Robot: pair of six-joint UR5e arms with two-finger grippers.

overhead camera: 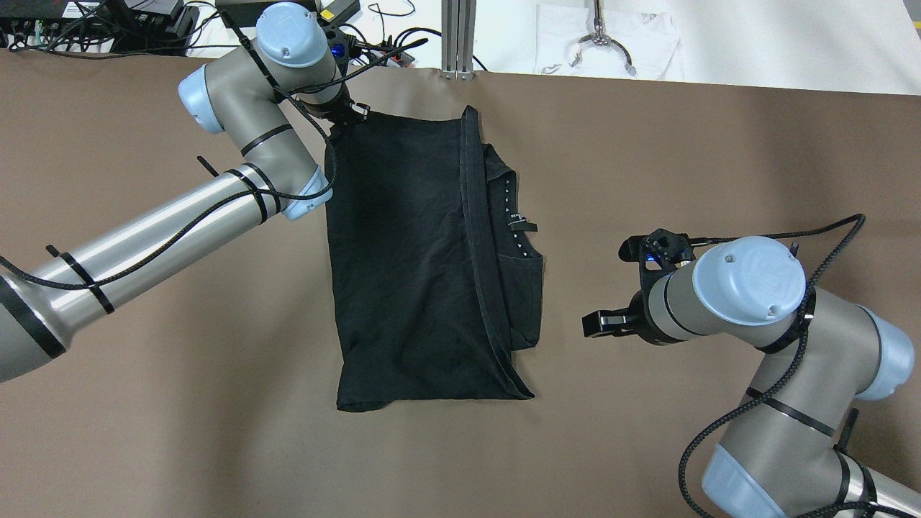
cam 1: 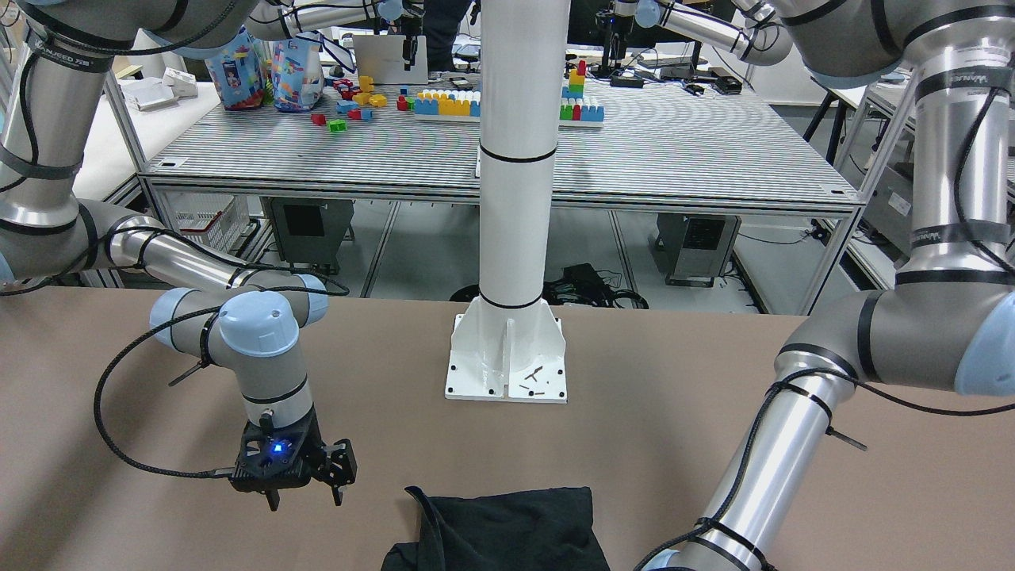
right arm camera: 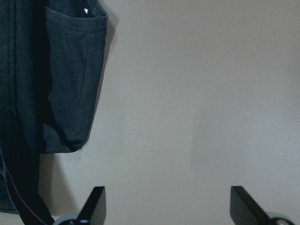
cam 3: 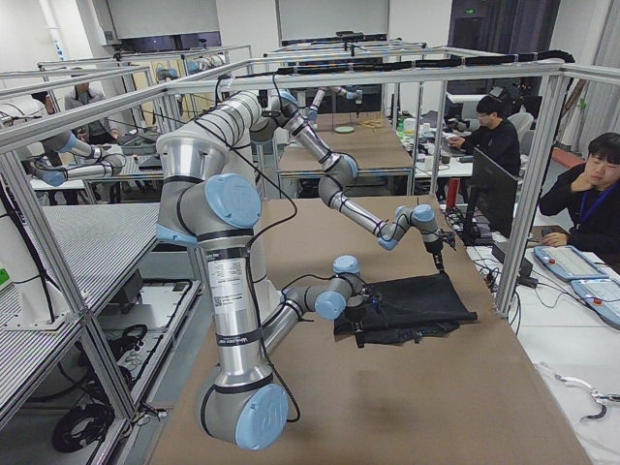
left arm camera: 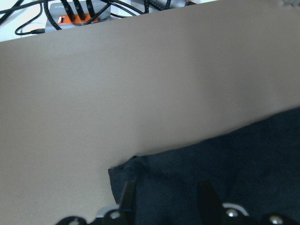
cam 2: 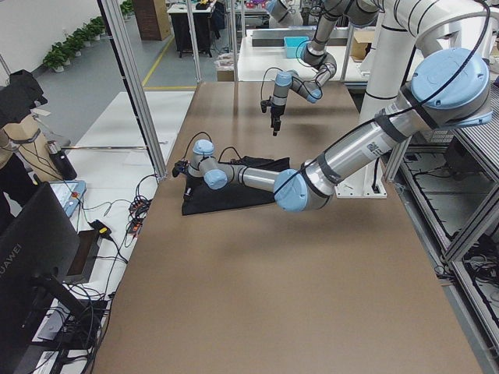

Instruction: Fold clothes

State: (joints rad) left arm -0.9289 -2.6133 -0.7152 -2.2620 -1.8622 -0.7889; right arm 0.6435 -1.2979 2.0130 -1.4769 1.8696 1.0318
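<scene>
The black garment point(overhead camera: 410, 273) lies flat on the brown table, folded over, with a hemmed edge point(overhead camera: 475, 216) running along its length and a narrower layer showing to its right. It also shows in the front view point(cam 1: 507, 527). My left gripper point(overhead camera: 349, 119) is low over the garment's far left corner point(left arm camera: 122, 171). Its fingers point(left arm camera: 126, 192) stand apart over the fabric, which lies flat and is not lifted. My right gripper point(overhead camera: 597, 322) hangs open and empty over bare table to the right of the garment point(right arm camera: 28, 84), its fingers point(right arm camera: 96, 201) wide apart.
The white pillar's base plate point(cam 1: 507, 357) stands on the robot's side of the table. A metal post point(overhead camera: 458, 36), cables point(overhead camera: 108, 21) and a metal tool on white cloth point(overhead camera: 601, 43) lie beyond the far edge. Operators point(cam 3: 596, 184) sit past the table's end.
</scene>
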